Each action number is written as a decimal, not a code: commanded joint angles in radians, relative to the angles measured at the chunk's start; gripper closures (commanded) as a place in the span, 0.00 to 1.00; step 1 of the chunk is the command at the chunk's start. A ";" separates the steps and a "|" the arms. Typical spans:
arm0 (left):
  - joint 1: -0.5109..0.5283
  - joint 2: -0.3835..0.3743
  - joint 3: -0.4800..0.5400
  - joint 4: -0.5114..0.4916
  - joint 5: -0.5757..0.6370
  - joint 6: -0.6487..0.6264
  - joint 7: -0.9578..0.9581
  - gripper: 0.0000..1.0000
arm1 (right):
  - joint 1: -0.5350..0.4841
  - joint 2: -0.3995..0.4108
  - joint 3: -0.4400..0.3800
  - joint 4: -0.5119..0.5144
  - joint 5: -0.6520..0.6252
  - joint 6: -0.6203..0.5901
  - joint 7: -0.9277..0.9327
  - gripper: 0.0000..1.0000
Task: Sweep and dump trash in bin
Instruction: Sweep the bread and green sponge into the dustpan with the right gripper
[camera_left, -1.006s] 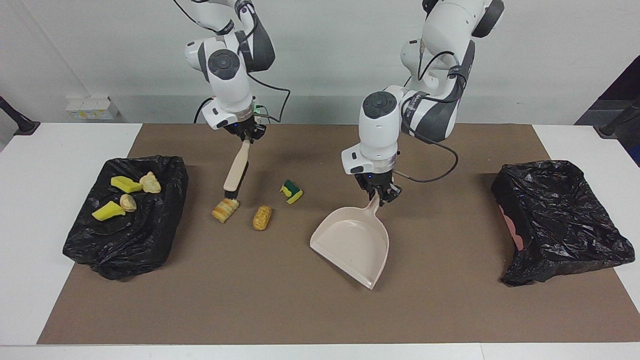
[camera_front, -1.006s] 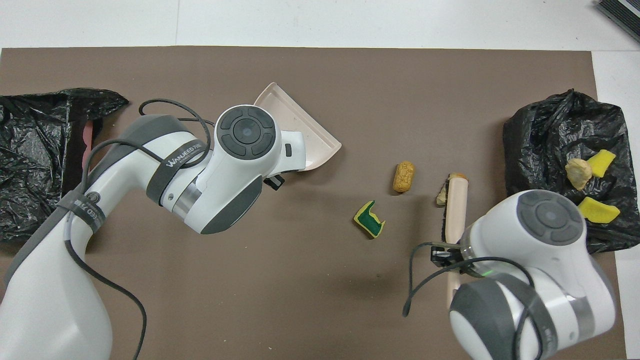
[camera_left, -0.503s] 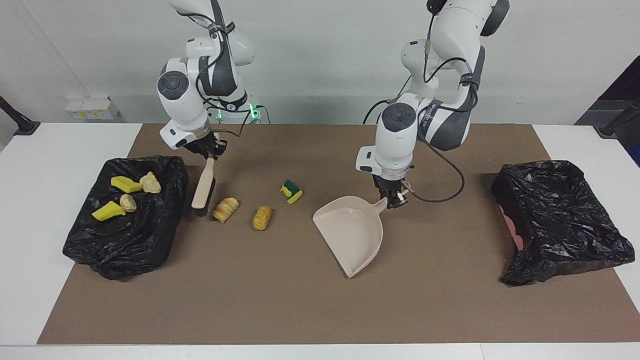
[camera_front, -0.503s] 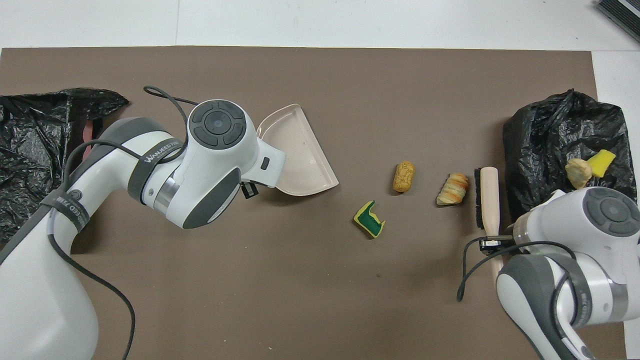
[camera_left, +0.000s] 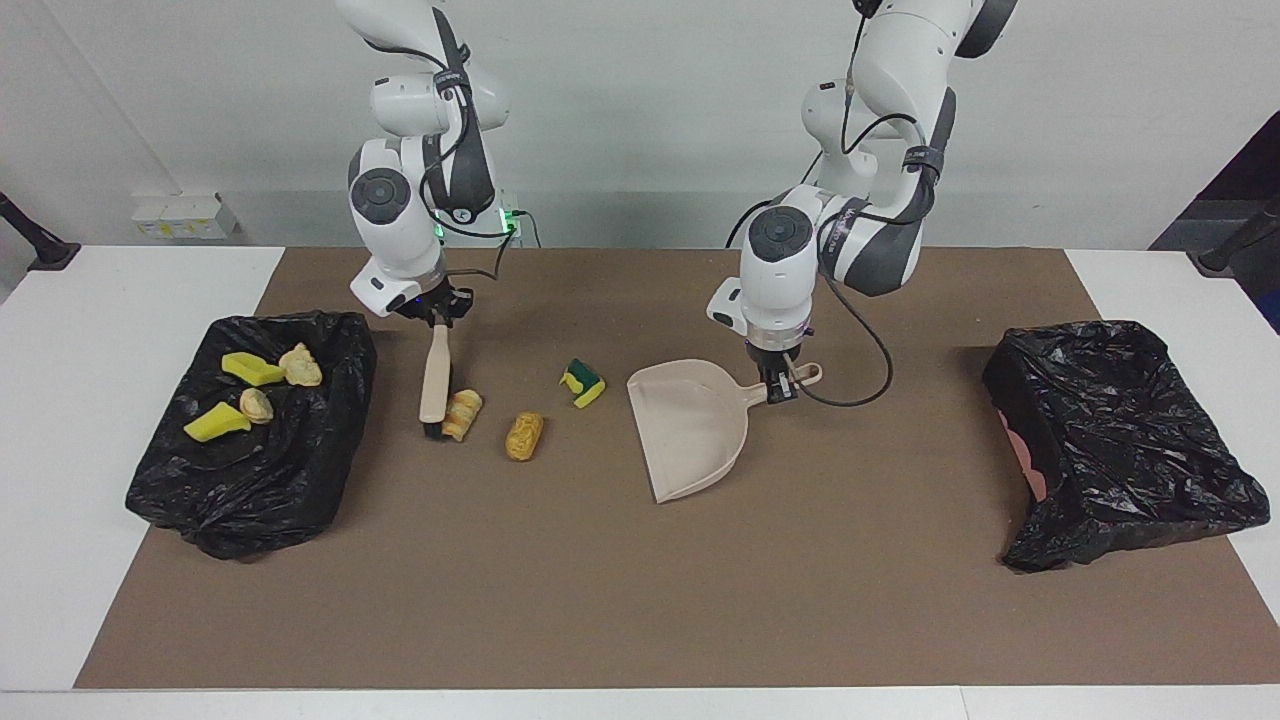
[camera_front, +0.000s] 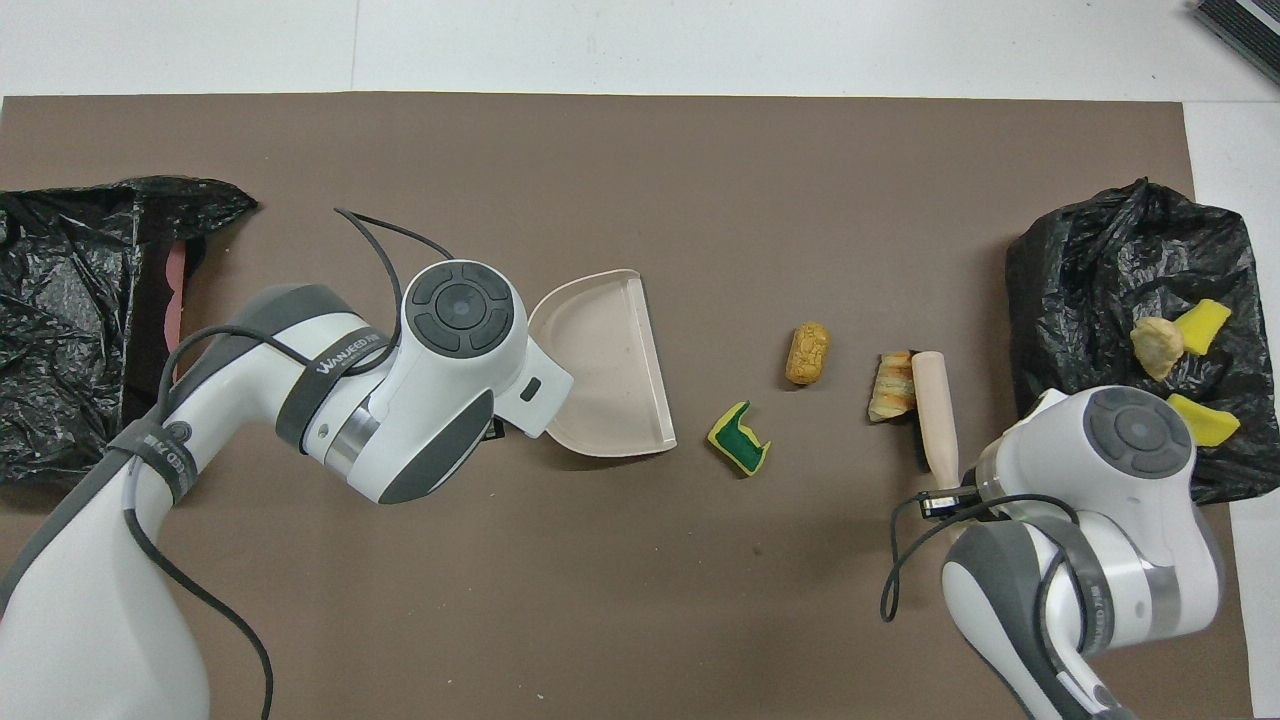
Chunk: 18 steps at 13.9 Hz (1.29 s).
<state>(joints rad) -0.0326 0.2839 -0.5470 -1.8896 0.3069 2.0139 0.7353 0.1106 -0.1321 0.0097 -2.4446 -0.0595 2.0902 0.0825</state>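
My right gripper (camera_left: 432, 316) is shut on the handle of a wooden brush (camera_left: 435, 372), whose bristles rest on the mat against a striped bread-like lump (camera_left: 463, 413). Beside that lump lie a golden-brown lump (camera_left: 524, 436) and a green-and-yellow sponge (camera_left: 583, 382), all loose trash. My left gripper (camera_left: 779, 386) is shut on the handle of the beige dustpan (camera_left: 690, 430), which lies flat with its mouth facing the sponge. From overhead, the brush (camera_front: 933, 405), the lumps (camera_front: 808, 353) and the dustpan (camera_front: 600, 365) form a row. The black-lined bin (camera_left: 250, 480) at the right arm's end holds several scraps.
A second black-lined bin (camera_left: 1120, 440) sits at the left arm's end of the table. A brown mat (camera_left: 640, 600) covers most of the white table. Cables hang from both wrists.
The right gripper swung the brush out toward the bin, then back against the striped lump. The left gripper turned the dustpan and drew it closer to the robots, its mouth now toward the scraps.
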 joint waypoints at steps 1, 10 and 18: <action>0.003 -0.084 -0.001 -0.106 -0.015 0.029 0.038 0.91 | 0.047 0.032 0.004 -0.004 0.006 0.054 0.048 1.00; 0.002 -0.141 -0.001 -0.204 -0.017 0.071 -0.028 0.42 | 0.296 0.235 0.006 0.221 0.171 0.060 0.351 1.00; 0.000 -0.150 0.002 -0.203 -0.005 0.060 -0.007 1.00 | 0.440 0.276 0.012 0.312 0.299 0.067 0.333 1.00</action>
<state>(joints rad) -0.0338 0.1706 -0.5500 -2.0607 0.3063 2.0592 0.7142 0.5497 0.1332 0.0174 -2.1460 0.2024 2.1410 0.4414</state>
